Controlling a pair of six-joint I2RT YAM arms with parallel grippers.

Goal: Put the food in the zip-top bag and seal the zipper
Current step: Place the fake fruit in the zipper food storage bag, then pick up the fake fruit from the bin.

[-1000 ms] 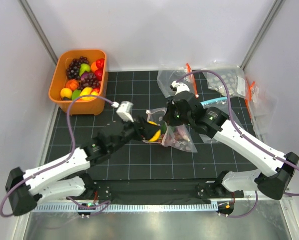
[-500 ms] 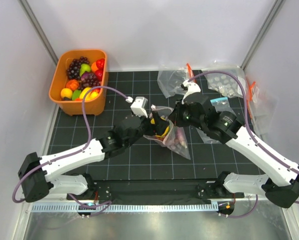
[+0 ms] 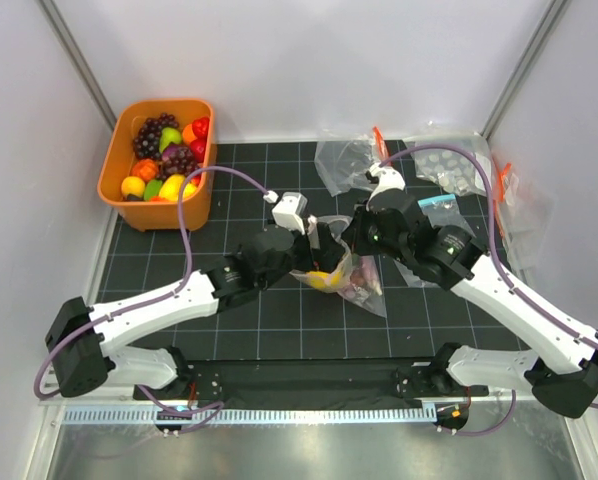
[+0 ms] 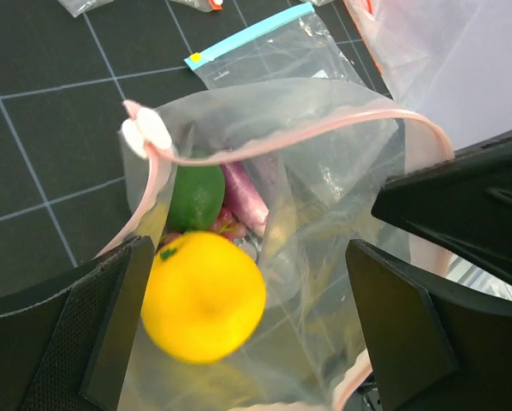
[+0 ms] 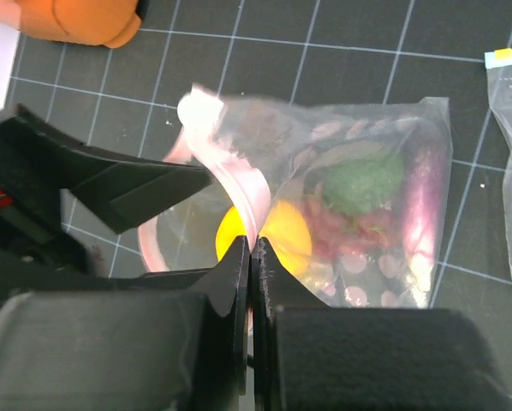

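Observation:
The zip-top bag lies mid-table with its mouth held up and wide. My right gripper is shut on the pink zipper at the mouth's rim. My left gripper hangs over the mouth, open, its fingers well apart. A yellow lemon is loose between them, blurred, just inside the mouth and touching neither finger. Deeper in the bag lie a green piece, a purple piece and reddish pieces. From above, the lemon shows through the plastic.
An orange tub at the back left holds several more toy fruits. Other clear bags lie at the back right: a crumpled one, a dotted one and a blue-strip one just beyond the open bag.
My left gripper moved right over the bag's mouth and opened, and the lemon it carried has dropped free into the bag. My right gripper lifted the zipper edge and stays shut.

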